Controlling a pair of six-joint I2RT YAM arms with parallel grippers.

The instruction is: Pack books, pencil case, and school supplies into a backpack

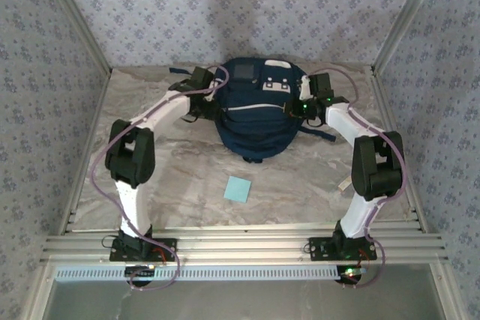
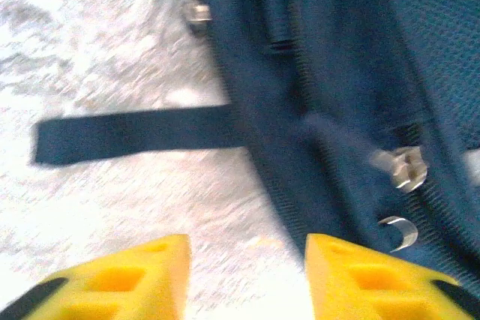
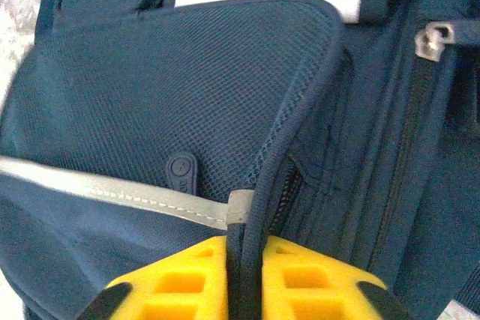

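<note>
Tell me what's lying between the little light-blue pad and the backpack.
That stretch is bare. In the top external view, plain marbled tabletop runs from the light-blue pad up to the near edge of the backpack.

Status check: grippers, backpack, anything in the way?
Left gripper open beside navy-blue fabric backpack. Right gripper pinching its pocket edge. Light-blue square pad loose on marbled table.
</note>
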